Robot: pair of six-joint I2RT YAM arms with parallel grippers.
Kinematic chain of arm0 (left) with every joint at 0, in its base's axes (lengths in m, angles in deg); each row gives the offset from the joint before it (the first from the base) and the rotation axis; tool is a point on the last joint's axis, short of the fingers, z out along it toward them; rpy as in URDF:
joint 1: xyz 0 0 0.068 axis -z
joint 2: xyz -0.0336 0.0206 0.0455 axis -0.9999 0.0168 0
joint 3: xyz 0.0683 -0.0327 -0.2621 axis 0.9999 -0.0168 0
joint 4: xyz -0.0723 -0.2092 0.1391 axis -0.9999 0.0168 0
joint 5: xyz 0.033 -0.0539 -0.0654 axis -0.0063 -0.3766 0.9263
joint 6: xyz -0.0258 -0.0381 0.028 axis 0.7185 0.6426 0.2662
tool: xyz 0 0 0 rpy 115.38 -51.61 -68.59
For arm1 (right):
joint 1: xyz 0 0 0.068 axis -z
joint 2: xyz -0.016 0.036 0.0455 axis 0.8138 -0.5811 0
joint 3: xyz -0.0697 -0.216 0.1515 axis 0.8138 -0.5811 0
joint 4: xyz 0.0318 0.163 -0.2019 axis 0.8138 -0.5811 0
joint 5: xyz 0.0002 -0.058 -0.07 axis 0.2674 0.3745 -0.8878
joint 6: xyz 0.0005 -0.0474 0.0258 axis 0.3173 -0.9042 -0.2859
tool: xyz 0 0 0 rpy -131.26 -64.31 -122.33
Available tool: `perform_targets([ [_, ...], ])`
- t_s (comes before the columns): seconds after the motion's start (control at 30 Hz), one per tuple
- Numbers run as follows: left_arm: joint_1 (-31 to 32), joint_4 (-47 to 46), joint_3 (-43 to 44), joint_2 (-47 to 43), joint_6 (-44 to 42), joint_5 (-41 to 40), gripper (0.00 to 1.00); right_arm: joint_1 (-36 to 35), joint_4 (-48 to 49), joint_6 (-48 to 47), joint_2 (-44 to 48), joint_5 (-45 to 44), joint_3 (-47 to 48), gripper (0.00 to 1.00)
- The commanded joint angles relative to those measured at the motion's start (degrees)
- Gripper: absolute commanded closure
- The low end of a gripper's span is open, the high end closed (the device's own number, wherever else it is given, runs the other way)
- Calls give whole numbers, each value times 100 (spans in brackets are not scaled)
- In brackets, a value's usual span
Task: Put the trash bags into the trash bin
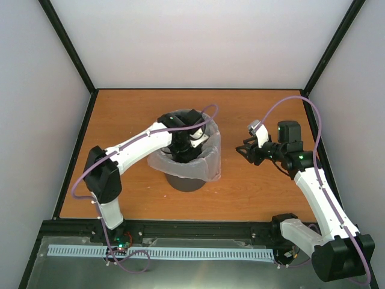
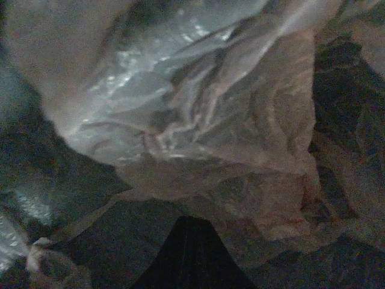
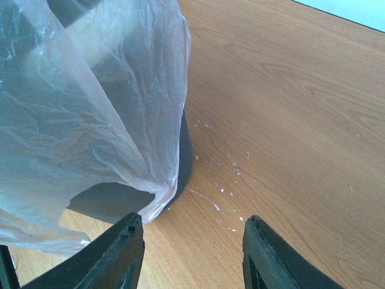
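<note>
**Bag lines the bin, left gripper inside**

Top view: the dark grey round bin (image 1: pixel 185 182) stands mid-table (image 1: pixel 258 192). The thin, pale-pink, see-through bag (image 1: pixel 210 158) sits in its mouth and folds out over the rim, hanging down the outer wall. The left gripper (image 1: pixel 186 143) reaches down inside the bin. The right gripper (image 1: pixel 243 150) hovers to the right of the bin, apart from it.

Left wrist view: crinkled, glossy bag film (image 2: pixel 240 120) fills the picture, with dark patches behind it. Two dark fingers (image 2: pixel 191 256), closed together, show at the bottom edge. Whether this gripper has hold of the film, I cannot tell.

Right wrist view: the right gripper (image 3: pixel 192 226) has its fingers partly open and holds nothing. The bag (image 3: pixel 90 120) drapes over the bin's side (image 3: pixel 183 158), nearly to its foot. White specks (image 3: pixel 219 192) dot the table just beside the bin.
</note>
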Motion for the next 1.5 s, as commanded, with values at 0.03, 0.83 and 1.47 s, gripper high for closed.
perform_targets([
  [0.03, 201, 68, 0, 179, 40, 85, 99, 3, 96, -41, 120, 23, -50, 54],
  [0.83, 290, 270, -79, -504, 497, -339, 95, 3, 97, -34, 110, -41, -29, 54],
  [1.47, 291, -252, -620, 183, 147, 390, 96, 3, 50, -109, 174, 71, -2, 54],
])
